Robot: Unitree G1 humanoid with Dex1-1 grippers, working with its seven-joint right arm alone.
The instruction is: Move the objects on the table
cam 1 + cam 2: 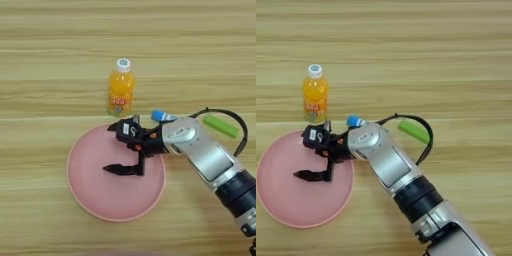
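Tabletop scene with one bottle, one glue stick, one plate and one green object on a light wooden table [50, 60]. One small orange-drink bottle [121, 88] with white cap stands upright just beyond the far rim of a single round pink plate [90, 195]. One blue glue stick [161, 116] lies to the right of the bottle, its near end hidden behind the robot's wrist. One bright green oblong object [221, 126] lies further right, beside a loop of black cable [241, 125]. The right gripper [116, 150] reaches in from the lower right over the plate; its two black fingers are spread apart, one near the plate's far rim and one lower over the plate's middle, with nothing between them. Bottle and glue stick both rest on the table, outside the plate.
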